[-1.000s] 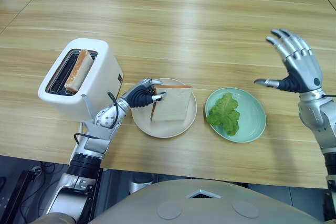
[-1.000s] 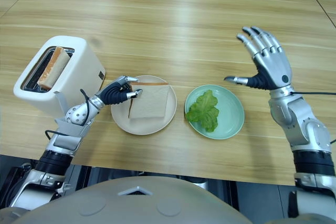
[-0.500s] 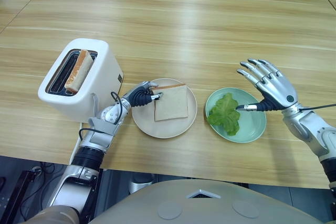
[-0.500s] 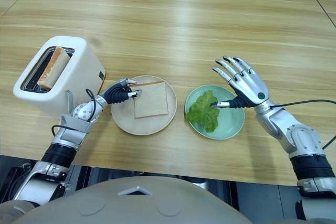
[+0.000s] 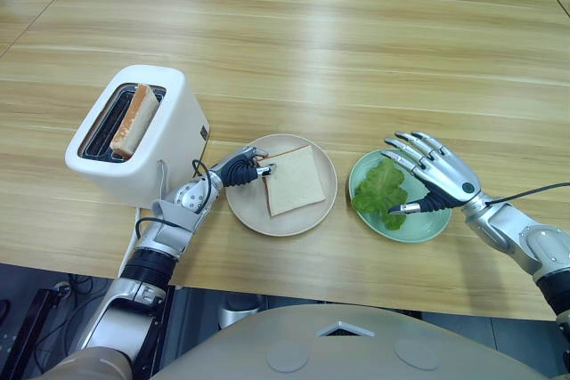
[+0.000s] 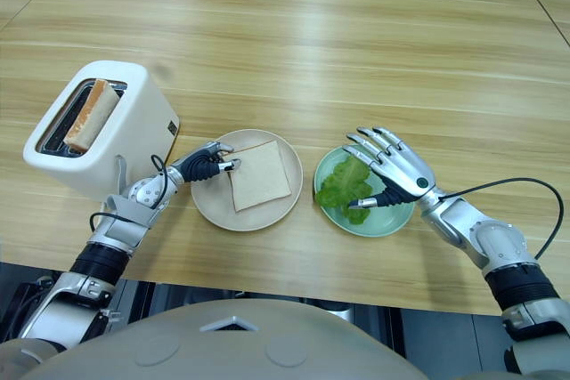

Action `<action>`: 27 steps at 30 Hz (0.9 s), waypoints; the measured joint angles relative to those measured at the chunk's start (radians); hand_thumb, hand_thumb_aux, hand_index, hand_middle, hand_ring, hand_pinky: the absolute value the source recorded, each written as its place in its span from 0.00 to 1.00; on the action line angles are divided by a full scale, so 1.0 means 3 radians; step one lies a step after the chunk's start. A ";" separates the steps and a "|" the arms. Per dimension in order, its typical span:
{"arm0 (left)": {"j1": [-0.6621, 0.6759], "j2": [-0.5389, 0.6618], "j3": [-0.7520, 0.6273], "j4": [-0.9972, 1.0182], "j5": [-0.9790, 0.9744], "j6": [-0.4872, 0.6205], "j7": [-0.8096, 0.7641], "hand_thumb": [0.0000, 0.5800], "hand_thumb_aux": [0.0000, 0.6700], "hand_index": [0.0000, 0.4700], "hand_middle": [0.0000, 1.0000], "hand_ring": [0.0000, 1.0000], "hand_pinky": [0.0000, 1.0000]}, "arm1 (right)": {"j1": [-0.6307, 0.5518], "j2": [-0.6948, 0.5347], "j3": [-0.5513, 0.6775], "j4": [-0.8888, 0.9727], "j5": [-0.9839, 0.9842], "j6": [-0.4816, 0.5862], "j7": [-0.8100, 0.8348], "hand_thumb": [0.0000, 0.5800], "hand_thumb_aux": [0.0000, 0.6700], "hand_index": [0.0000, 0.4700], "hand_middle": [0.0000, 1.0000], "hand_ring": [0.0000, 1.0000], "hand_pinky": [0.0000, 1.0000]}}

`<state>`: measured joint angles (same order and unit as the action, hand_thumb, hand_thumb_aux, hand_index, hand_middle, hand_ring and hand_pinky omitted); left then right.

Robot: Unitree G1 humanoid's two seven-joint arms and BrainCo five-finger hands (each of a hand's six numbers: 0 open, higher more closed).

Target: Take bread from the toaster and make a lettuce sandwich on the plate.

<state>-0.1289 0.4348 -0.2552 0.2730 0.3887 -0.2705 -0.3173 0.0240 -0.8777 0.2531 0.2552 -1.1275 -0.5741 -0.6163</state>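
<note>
Left eye view. My left hand (image 5: 239,170) lies low at the left rim of the beige plate (image 5: 245,214), fingers curled together, tips pinched on the left corner of the bread slice (image 5: 296,181). The slice lies flat on the plate, turned a little askew. My right hand (image 5: 436,175) hangs over the green plate (image 5: 429,230), fingers spread apart and holding nothing. They arch above the lettuce (image 5: 376,191), thumb tip down at the leaf's right edge.

Right eye view. The toaster (image 6: 134,126) stands on the desk (image 6: 294,51) just left of my left forearm. A second bread slice (image 6: 89,115) sits upright in its slot, apart from both hands. The two plates lie side by side, near but not touching. The lettuce lies on the left half of the green plate, under my right fingertips.
</note>
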 measured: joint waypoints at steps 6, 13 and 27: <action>-0.0005 0.0075 -0.0051 -0.0013 0.0222 0.0102 0.0077 0.00 0.00 0.00 0.00 0.00 0.00 | -0.0027 -0.0017 0.0227 0.0186 -0.0118 0.0011 -0.0102 0.00 0.00 0.00 0.00 0.00 0.00; 0.0185 0.0206 -0.0010 -0.0561 0.0321 0.0299 0.0070 0.00 0.00 0.00 0.00 0.00 0.00 | -0.0146 -0.0043 0.0423 0.0474 -0.0170 0.0014 -0.0269 0.00 0.00 0.00 0.00 0.00 0.00; 0.0732 0.0323 0.0072 -0.1896 0.0055 0.0487 -0.0401 0.00 0.00 0.00 0.00 0.00 0.00 | -0.0360 -0.0025 0.0712 0.0844 -0.0189 0.0038 -0.0496 0.00 0.00 0.00 0.00 0.00 0.00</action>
<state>0.0906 0.5318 -0.2337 -0.2958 0.4051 -0.1243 -0.4377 -0.0839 -0.8852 0.4666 0.5083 -1.1842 -0.5626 -0.7650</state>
